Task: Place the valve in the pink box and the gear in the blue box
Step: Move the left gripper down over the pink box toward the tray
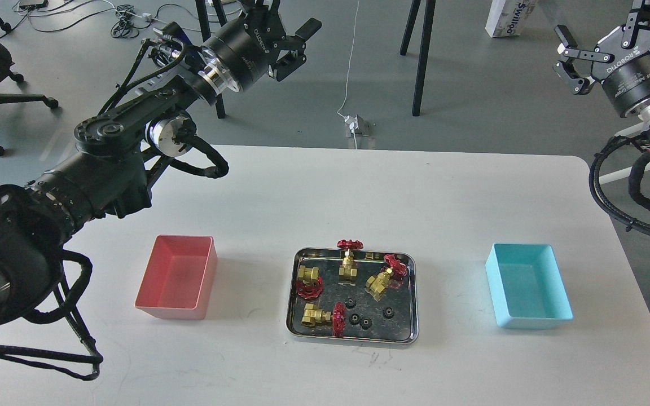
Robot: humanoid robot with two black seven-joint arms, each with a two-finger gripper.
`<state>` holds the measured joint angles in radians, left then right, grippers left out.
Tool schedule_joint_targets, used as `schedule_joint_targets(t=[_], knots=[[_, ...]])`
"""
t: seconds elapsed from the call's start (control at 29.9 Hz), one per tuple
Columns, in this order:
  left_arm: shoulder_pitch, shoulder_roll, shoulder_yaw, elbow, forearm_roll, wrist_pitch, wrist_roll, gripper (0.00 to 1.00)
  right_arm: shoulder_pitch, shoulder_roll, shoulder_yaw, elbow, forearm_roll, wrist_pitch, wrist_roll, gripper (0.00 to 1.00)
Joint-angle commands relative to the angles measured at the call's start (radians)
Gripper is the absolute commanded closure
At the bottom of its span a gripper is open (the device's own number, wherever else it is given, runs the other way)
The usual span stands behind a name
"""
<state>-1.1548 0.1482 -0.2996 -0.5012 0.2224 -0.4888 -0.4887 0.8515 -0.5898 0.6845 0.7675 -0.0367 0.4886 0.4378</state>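
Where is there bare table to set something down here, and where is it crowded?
Bare table lies between the pink box and steel tray, between tray and blue box, and across the far half. Only the tray is crowded, with valves and gears.

The left arm (116,163) comes in from the near left and reaches up and away toward the far side, bent at the elbow, with black cables looping beside it. Its wrist ends in the left gripper (297,42), raised high at the far left with its two fingers spread apart and pointing right. The right arm (649,163) enters at the right edge. The right gripper (566,59) is also raised high, fingers apart, pointing left.
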Motion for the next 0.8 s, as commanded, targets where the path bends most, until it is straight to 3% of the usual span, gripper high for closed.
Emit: schedule_joint_targets(t=[0.0,0.23,0.37,0.47,0.54,0.67,0.77], knots=[[0.012,0.001,-0.006,0.006,0.0,0.0,0.0,0.0,0.005,0.021,0.058,-0.011,0.006,0.0,0.001,0.01],[0.038,0.042,-0.039,0.006,-0.005,0.0,0.0,0.0,0.061,0.019,0.093,-0.017,0.004,0.0,-0.004,0.01],[0.088,0.031,-0.22,-0.042,-0.053,0.0,0.0,0.0,0.17,-0.004,0.069,0.004,0.0,0.0,-0.008,0.01],[0.248,0.031,-0.419,-0.23,-0.089,0.0,0.0,0.0,0.259,-0.047,0.02,0.012,0.006,-0.034,-0.008,0.01],[0.314,0.045,-0.463,-0.363,-0.074,0.0,0.0,0.0,0.271,-0.056,0.01,0.01,0.004,-0.074,-0.008,0.01],[0.32,0.189,-0.446,-0.581,0.147,0.0,0.0,0.0,0.271,-0.096,0.009,0.024,0.006,-0.091,-0.008,0.01],[0.27,0.345,-0.281,-0.745,0.276,0.136,0.0,0.01,0.262,-0.143,0.009,0.044,0.004,-0.126,-0.01,0.01]])
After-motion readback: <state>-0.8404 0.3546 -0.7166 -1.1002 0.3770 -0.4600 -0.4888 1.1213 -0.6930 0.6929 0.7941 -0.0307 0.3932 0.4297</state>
